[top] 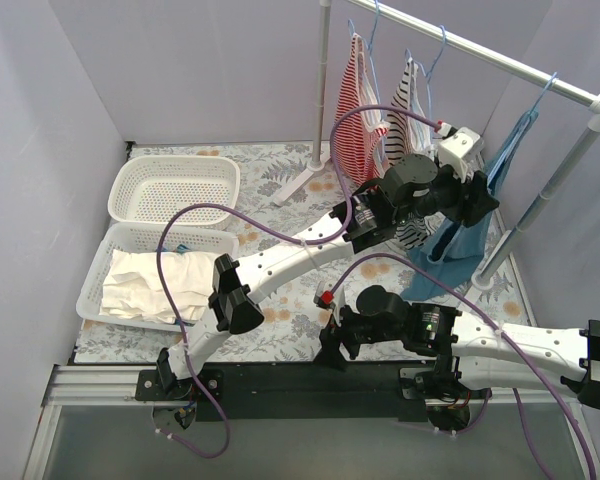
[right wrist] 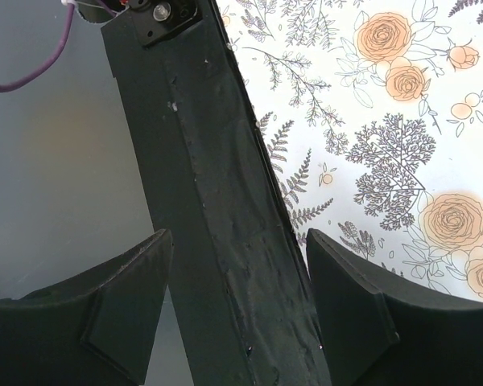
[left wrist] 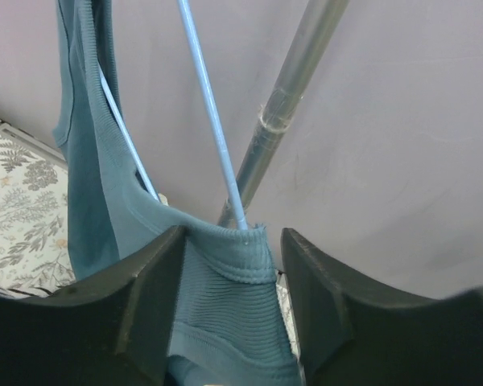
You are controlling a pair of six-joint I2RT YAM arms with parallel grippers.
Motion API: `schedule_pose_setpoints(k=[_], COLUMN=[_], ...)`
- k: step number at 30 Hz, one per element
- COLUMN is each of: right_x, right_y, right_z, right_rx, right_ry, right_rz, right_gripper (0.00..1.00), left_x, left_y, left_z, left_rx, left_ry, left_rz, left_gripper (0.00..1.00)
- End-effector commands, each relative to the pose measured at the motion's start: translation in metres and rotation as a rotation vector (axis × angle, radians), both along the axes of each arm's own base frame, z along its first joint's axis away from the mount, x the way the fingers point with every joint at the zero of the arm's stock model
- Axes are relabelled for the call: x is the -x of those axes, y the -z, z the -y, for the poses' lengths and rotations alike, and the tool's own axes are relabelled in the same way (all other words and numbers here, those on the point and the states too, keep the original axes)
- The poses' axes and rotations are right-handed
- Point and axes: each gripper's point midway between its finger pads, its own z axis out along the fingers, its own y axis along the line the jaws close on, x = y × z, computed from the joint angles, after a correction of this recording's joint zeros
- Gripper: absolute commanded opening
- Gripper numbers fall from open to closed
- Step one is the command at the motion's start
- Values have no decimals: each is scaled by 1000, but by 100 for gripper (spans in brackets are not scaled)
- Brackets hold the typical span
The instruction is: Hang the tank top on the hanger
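Note:
The teal tank top [top: 460, 250] hangs from the light-blue wire hanger [top: 525, 120] on the rack at the right. My left gripper [top: 488, 205] is raised against its upper part. In the left wrist view the gripper [left wrist: 232, 241] is open, with a ribbed edge of the tank top [left wrist: 225, 297] between the fingers; the cloth touches the left finger and stands just off the right one. The hanger wire [left wrist: 213, 121] runs up from that edge. My right gripper [top: 330, 348] is open and empty, low over the black rail [right wrist: 225, 241] at the table's near edge.
A red-and-white striped top [top: 355, 110] and a black-and-white striped top [top: 408, 105] hang on the rack rail [top: 480, 52]. The rack's slanted leg [top: 540, 200] stands just to the right of the tank top. An empty white basket [top: 130, 180] and one with white cloth [top: 100, 270] sit at the left.

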Motion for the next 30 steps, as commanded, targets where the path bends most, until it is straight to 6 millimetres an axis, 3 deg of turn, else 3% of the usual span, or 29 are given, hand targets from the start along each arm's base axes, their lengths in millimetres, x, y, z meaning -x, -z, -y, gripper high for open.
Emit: schedule_pose_setpoints(k=[1, 8, 9, 13, 15, 18, 19, 20, 22, 23, 25, 26, 29, 30], right_x=[-4, -7, -8, -13, -18, -34, -38, -43, -56, -64, -71, -79, -94, -97], right_y=[-29, -30, -30, -32, -33, -37, -37, -37, -39, -39, -42, -44, -46, -46], right_z=[-16, -16, -16, -16, -15, -11, -10, -8, -3, 1, 6, 10, 22, 26], right_rx=[-84, -85, -85, -86, -88, -98, -95, -95, -98, -95, -105, -109, -121, -125], right_ry=[1, 15, 19, 42, 75, 165, 194, 222, 305, 352, 403, 455, 565, 592], right_rz=[33, 47, 49, 66, 80, 113, 122, 131, 155, 171, 183, 200, 227, 234], right_gripper=[75, 75, 75, 76, 76, 77, 77, 77, 77, 77, 77, 78, 79, 79], left_x=[16, 34, 42, 59, 63, 66, 67, 64, 50, 48, 44, 39, 30, 31], left_y=[-79, -119, -132, -144, -147, -146, -161, -137, -129, -118, -99, -80, -30, 6], left_z=[-38, -70, -80, -98, -108, -137, -160, -164, -187, -207, -228, -247, -277, -290], left_rx=[123, 178, 198, 207, 208, 198, 227, 179, 167, 150, 131, 107, 31, -42], left_ry=[11, 29, 48, 97, 95, 43, -2, -22, -141, -186, -254, -322, -449, -488], left_rz=[66, 107, 118, 119, 112, 105, 116, 97, 78, 59, 4, -29, -139, -177], left_gripper=[63, 86, 88, 98, 98, 98, 98, 98, 98, 98, 98, 98, 98, 98])
